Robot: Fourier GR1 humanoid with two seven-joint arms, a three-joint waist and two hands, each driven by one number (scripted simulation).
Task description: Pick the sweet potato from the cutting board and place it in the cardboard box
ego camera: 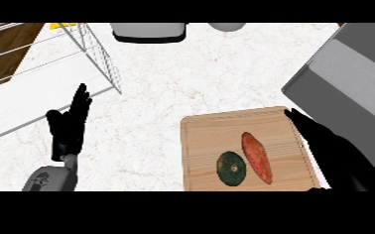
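An orange sweet potato (257,157) lies lengthwise on the wooden cutting board (212,134) at the lower right. A dark green round vegetable (231,168) sits just left of it on the same board. My right hand (326,144) hovers over the board's right edge with straight fingers, open, a little right of the sweet potato and not touching it. My left hand (69,121) rests open at the lower left, fingers up. A grey box-like container (333,79) stands at the right edge; its inside is not visible.
A wire dish rack (51,54) fills the upper left. A grey appliance with a black base (149,32) and a pale rounded object (227,27) stand along the far edge. White marble counter (190,74) stretches between the rack and the board.
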